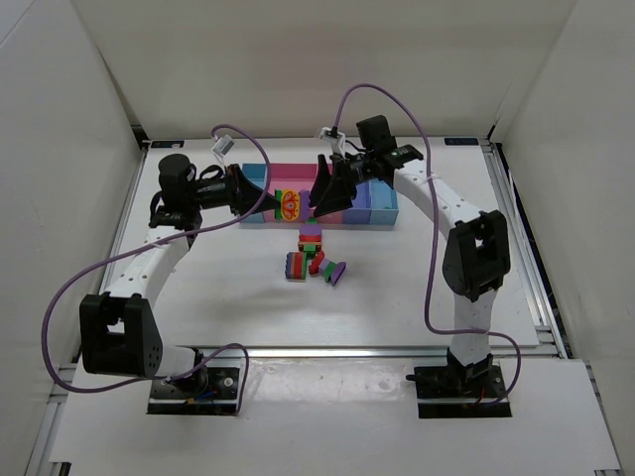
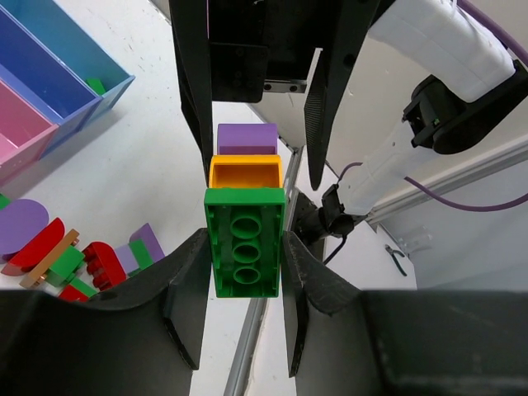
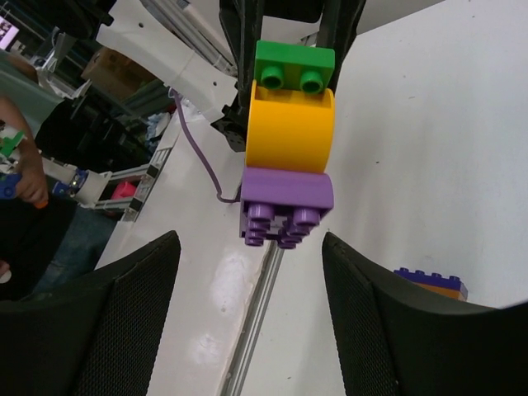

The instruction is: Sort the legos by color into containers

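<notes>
The left pincer (image 2: 244,241) is clamped hard on the sides of a green brick (image 3: 294,62), the base of a three-brick stack held up in the air. From that grip the stack runs straight out away from its fingers: an orange-yellow brick (image 3: 290,128) in the middle, then a purple brick (image 3: 286,198) at the free end. The stack's long axis points directly at the right pincer (image 3: 247,247), which faces it head-on. That pincer's jaws stand wide, one on each side of the purple end and clear of it, gripping nothing. The right arm is therefore the nearer one to the purple brick, and pulling it off looks to need only a squeeze across its sides. Beneath the two pincers lies the tray (image 1: 382,213), and just in front of it a loose pile (image 1: 316,260) of bricks waits on the table (image 1: 427,297).
</notes>
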Robot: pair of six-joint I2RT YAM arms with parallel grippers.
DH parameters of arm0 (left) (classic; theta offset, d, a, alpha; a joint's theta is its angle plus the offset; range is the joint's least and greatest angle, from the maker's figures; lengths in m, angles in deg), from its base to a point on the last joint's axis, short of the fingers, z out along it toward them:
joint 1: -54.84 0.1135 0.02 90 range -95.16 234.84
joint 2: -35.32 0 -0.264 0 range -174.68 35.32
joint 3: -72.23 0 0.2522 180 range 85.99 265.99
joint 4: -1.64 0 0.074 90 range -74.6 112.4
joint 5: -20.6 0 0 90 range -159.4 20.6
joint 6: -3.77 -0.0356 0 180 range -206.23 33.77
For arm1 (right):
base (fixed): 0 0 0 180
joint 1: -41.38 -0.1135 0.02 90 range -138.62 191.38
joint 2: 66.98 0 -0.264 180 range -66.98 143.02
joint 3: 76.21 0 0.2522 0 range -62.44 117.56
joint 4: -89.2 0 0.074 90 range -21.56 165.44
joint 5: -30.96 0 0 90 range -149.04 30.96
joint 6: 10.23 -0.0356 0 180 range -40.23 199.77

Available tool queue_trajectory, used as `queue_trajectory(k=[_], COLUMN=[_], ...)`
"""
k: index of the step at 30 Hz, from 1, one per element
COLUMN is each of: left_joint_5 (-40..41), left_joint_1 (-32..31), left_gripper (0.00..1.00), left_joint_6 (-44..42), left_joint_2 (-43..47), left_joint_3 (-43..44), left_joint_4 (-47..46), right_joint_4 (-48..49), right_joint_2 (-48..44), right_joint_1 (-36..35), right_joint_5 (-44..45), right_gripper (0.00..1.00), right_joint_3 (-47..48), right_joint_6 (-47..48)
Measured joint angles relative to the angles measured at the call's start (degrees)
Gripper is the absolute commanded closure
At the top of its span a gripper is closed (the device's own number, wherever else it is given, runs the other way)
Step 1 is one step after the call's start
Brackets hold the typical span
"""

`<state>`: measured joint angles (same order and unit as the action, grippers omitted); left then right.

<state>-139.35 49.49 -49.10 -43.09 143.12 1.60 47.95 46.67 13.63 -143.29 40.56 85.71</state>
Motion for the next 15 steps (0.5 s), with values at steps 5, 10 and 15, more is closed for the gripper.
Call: queue_trajectory(k=[5, 10, 15], left_joint_5=[0.00, -0.11, -0.50], left_joint_1=[-0.02, -0.24, -0.52], left_gripper=[0.90, 0.90, 0.90], left_joint_6=[-0.02, -0.07, -0.20], left_joint_2=[0.00, 0.00, 0.00], left_joint_3=[0.00, 0.00, 0.00], left_joint_4=[-0.35, -0.42, -0.79], right_joint_4=[2.36, 4.20, 5.70], right_joint_2=[0.09, 0.31, 1.11], right_joint_1=[-1.46, -2.60, -2.80], right_joint_5=[0.00, 0.07, 0.42], right_gripper=[0.27, 0.33, 0.60], right_joint_3=[0.31, 0.52, 0.76], right_joint_6=[-3.02, -5.57, -8.11])
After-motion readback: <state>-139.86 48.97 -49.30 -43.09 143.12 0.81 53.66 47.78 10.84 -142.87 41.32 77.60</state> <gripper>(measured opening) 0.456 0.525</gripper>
